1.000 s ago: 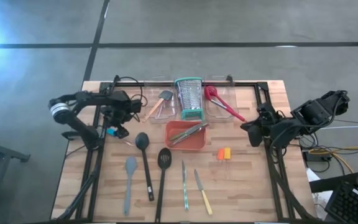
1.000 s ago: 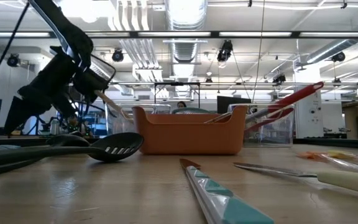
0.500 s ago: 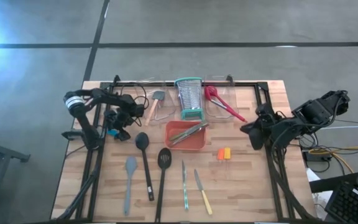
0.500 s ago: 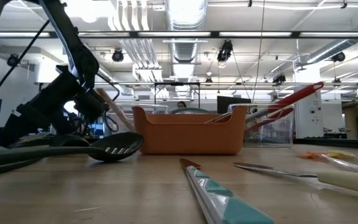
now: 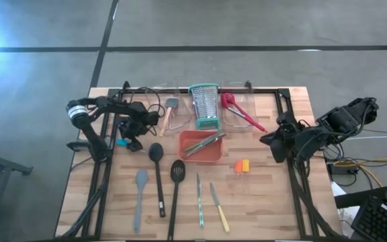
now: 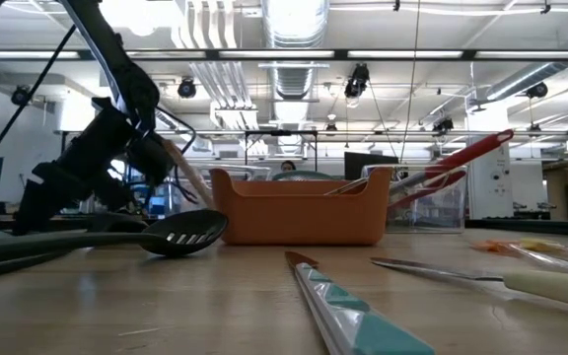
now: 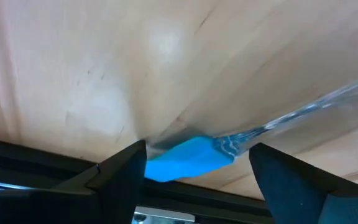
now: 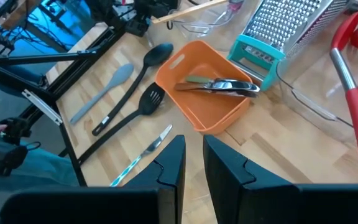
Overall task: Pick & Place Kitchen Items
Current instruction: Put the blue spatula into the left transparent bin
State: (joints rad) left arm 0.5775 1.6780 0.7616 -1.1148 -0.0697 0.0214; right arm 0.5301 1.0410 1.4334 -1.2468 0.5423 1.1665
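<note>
A blue-handled tool [image 7: 179,160] with a clear slim blade lies flat on the table near its left edge. My left gripper [image 5: 127,140] slants down over it, open, with one finger on either side of the blue handle [image 5: 121,142]; whether a finger touches it, I cannot tell. A black spoon [image 5: 156,175], a slotted turner [image 5: 176,187], a grey spatula [image 5: 140,196] and two knives [image 5: 199,199] lie flat nearer the front edge. My right gripper [image 5: 274,142] hangs above the table's right side, its fingers [image 8: 173,163] nearly together with nothing between them.
An orange tray [image 5: 215,156] with metal tools sits mid-table, and the steel grater [image 5: 205,107] stands behind it. Clear bins flank the grater; the left one holds a wooden-handled spatula [image 5: 168,113] and the right one a red spoon [image 5: 240,111]. Small orange and yellow pieces [image 5: 242,165] lie right of the tray.
My left gripper has sunk toward the table and come down around the blue-handled tool, rolling a little. Its fingers have stayed open.
</note>
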